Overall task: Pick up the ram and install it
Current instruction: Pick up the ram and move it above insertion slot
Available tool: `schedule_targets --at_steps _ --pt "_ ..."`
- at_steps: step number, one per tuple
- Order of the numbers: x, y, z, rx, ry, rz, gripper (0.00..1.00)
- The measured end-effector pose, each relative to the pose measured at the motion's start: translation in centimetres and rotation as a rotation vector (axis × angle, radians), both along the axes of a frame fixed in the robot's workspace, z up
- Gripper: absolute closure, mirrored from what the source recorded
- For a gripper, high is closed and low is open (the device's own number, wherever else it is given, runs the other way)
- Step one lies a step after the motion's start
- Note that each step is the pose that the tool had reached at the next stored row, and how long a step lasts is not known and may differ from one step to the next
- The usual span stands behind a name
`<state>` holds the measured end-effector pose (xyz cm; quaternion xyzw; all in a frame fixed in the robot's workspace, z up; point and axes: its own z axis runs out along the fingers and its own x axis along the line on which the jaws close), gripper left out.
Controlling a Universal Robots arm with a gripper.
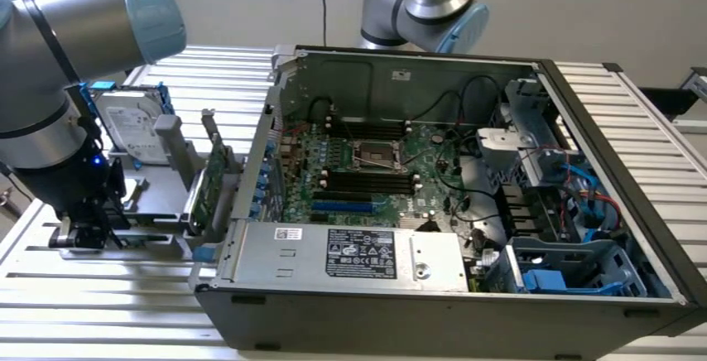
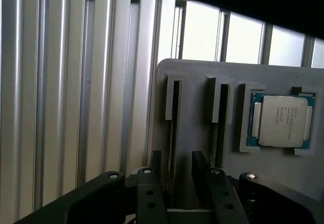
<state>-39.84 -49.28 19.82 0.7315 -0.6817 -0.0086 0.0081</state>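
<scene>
Much of the work is hidden in the exterior view. The arm [image 1: 50, 96] is cut off at the frame's edge and covers the left part of the grey holder [image 1: 155, 241]. The end effector [image 1: 88, 230] hangs low over that holder, at the 9 o'clock side of the open case [image 1: 442, 315]. There it is a dark lump whose fingers cannot be told apart. A green card [image 1: 218, 180] stands on edge between holder and case. A drive [image 1: 129, 125] stands at the holder's 12 o'clock, partly behind the arm. A second arm [image 1: 425, 1], at the case's 12 o'clock, is cut off above its joint.

The wrist view shows the end effector [image 2: 177, 159] released. Its two fingers [image 2: 154, 167] stand apart with nothing clamped between them, and only their tips are in frame. The holder [image 2: 197, 72] lies on the slatted surface [image 2: 61, 92]. It carries two narrow slots [image 2: 220, 102] side by side, and a CPU [image 2: 281, 120] in a square pocket next to them. The insides of both slots are dark.

The ram [image 2: 172, 130] is hard to make out. It shows only as a thin dark strip, edge-on, in the slot farther from the CPU. That slot runs straight into the gap between the open fingers. The strip sits in line with the end effector, and no contact with either finger can be seen.
</scene>
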Motion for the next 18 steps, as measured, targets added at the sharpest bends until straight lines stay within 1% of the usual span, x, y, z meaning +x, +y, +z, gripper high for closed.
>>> schedule_targets --at_steps 8,12,13,14,16,17,18 --pt "0.0 0.0 0.0 0.0 0.0 -0.036 0.62" --pt "0.0 0.0 0.0 0.0 0.0 -0.043 0.62" --pt "0.0 0.0 0.0 0.0 0.0 -0.044 0.64" --pt "0.0 0.0 0.0 0.0 0.0 -0.045 0.7" --pt "0.0 0.0 0.0 0.0 0.0 -0.047 0.7" --pt "0.0 0.0 0.0 0.0 0.0 -0.048 0.77" --pt "0.0 0.0 0.0 0.0 0.0 -0.05 0.77"
